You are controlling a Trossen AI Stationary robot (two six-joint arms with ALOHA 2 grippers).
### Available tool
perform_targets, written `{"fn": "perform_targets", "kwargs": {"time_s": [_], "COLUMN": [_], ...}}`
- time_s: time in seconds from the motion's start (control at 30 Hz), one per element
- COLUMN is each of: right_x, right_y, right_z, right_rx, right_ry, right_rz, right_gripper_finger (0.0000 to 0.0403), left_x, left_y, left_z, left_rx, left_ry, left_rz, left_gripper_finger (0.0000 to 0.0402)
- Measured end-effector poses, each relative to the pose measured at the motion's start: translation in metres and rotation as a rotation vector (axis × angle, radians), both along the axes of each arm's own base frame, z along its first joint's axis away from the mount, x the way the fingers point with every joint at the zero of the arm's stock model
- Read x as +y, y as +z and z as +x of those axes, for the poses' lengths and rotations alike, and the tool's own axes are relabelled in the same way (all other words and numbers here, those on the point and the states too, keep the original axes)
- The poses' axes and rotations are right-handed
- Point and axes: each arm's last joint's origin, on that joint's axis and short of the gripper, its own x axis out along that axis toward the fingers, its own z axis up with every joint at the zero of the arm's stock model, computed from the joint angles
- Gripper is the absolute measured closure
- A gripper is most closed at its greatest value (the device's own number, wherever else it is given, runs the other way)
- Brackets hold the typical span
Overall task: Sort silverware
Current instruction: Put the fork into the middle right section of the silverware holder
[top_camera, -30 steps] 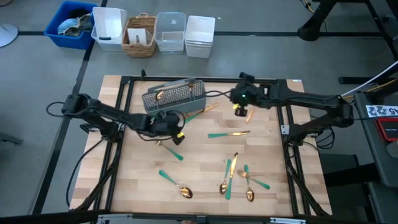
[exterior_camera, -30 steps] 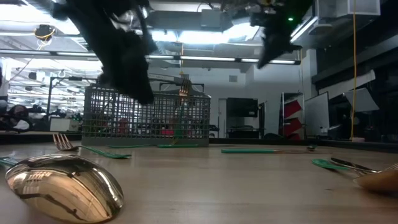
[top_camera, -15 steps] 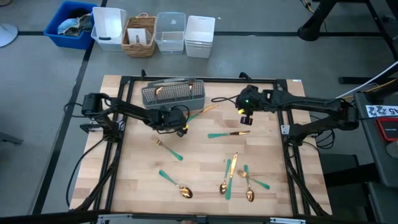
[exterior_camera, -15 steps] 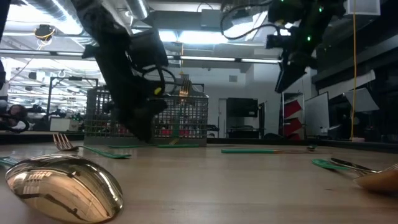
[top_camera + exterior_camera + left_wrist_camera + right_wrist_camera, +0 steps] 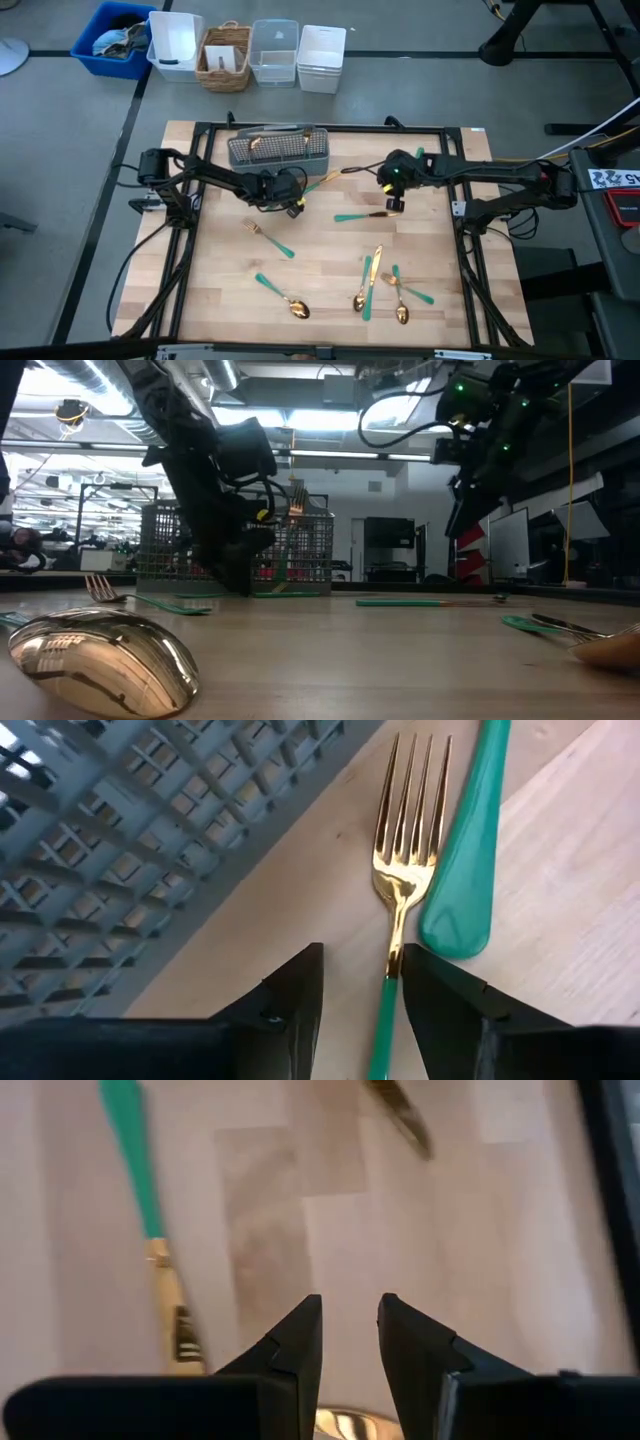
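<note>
Gold-headed, teal-handled fork (image 5: pixel 398 920) is being straddled by lowered left end effector (image 5: pixel 362 982), fingers parted | right end effector (image 5: pixel 348 1330), unloaded and parted, is being lowered over counter (image 5: pixel 330 250) | pickup pending

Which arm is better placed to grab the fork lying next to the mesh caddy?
Left. The left gripper is low beside the grey caddy, jaws open, with that fork just ahead of them. The right gripper is across the table over another utensil.
</note>
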Motion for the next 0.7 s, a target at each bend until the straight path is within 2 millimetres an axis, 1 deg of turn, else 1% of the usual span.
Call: {"fn": "perform_targets", "kwargs": {"time_s": [0.07, 0.13, 0.33, 0.37, 0.7], "right_x": [0.001, 0.002, 0.001, 0.001, 0.001], "right_y": [0.0, 0.0, 0.001, 0.001, 0.001], "right_z": [0.001, 0.002, 0.004, 0.004, 0.004], "right_rx": [-0.017, -0.037, -0.058, -0.058, -0.059], "right_ry": [0.021, 0.037, 0.045, 0.045, 0.045], "right_rz": [0.032, 0.052, 0.057, 0.057, 0.057], "right_gripper_finger": [0.0302, 0.0302, 0.0302, 0.0302, 0.0302], "left_x": [0.0, -0.001, -0.002, -0.002, -0.002], "left_y": [-0.003, -0.004, 0.001, 0.002, 0.007], "left_z": [0.0, 0.001, 0.0, 0.0, -0.001], "left_rx": [0.009, 0.008, -0.012, -0.017, -0.042], "left_ry": [-0.003, -0.006, -0.017, -0.016, -0.012], "left_rz": [-0.011, -0.015, -0.035, -0.037, -0.071], "left_gripper_finger": [0.0284, 0.0302, 0.0384, 0.0391, 0.0395]}}
